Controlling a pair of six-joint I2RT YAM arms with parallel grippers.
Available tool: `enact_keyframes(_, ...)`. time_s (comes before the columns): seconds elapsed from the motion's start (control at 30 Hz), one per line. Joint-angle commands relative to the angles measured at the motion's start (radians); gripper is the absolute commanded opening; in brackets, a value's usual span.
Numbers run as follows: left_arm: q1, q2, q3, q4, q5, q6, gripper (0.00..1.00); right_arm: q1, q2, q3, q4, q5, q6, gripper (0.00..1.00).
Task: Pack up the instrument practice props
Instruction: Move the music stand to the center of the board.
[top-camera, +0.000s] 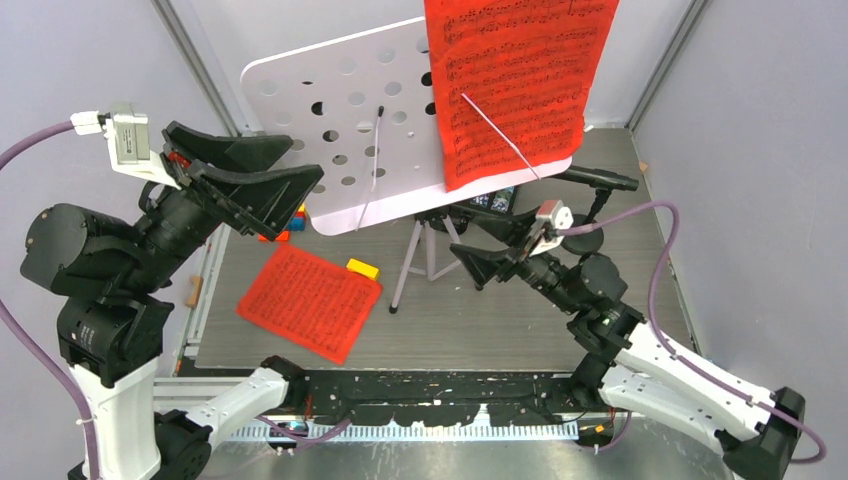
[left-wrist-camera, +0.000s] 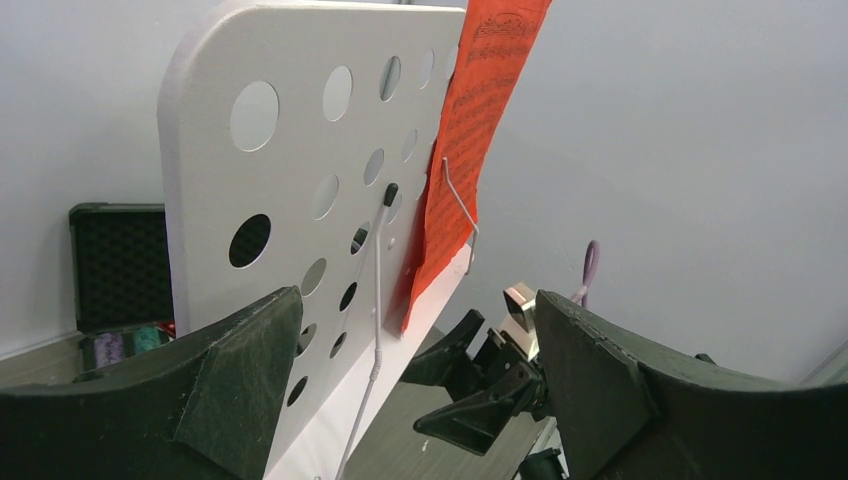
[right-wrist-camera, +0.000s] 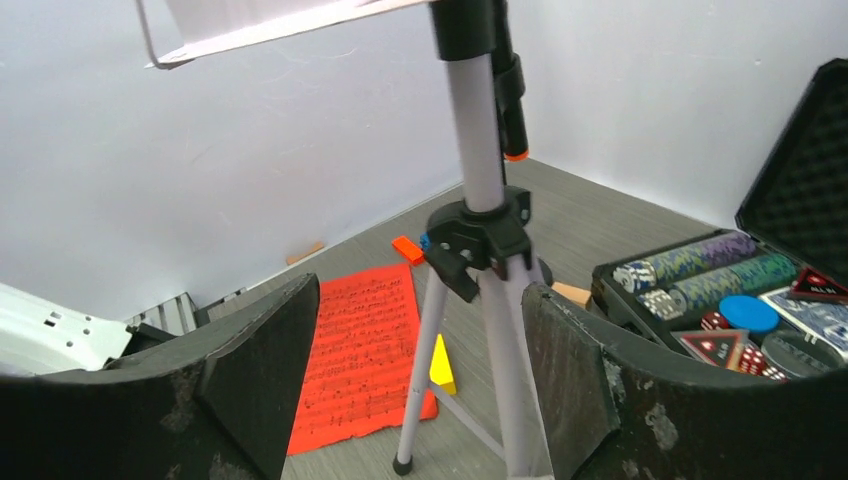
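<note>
The white hole-punched music rack (top-camera: 350, 120) stands on silver tripod legs (top-camera: 420, 255) at mid-table. One red sheet-music page (top-camera: 515, 85) leans on its right half under a wire holder. Another red page (top-camera: 310, 300) lies flat on the table at front left. A black microphone (top-camera: 600, 180) lies behind the right arm; I see no second one. My left gripper (top-camera: 305, 160) is open and empty beside the rack's lower left edge (left-wrist-camera: 300, 150). My right gripper (top-camera: 465, 250) is open, its jaws still short of the tripod, to the right of it.
An open black case of poker chips (right-wrist-camera: 740, 300) sits behind the tripod on the right. A yellow block (top-camera: 362, 268) lies by the flat red page. Small coloured blocks (top-camera: 290, 225) lie under the rack's left edge. Grey walls close in the table on three sides.
</note>
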Motion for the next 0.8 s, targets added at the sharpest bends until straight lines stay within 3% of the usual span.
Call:
enact_keyframes(0.0,-0.003,-0.007,-0.002,0.012,-0.007,0.014,0.89,0.109,0.062,-0.011,0.192,0.191,-0.134,0.77)
enact_keyframes(0.43,-0.003,-0.019,-0.024,0.024,0.002,0.007,0.89,0.2,0.296,0.01,0.504,0.371,-0.317,0.67)
enact_keyframes(0.77,-0.003,-0.025,-0.037,0.024,0.003,0.019,0.9,0.206,0.437,0.056,0.653,0.403,-0.357,0.63)
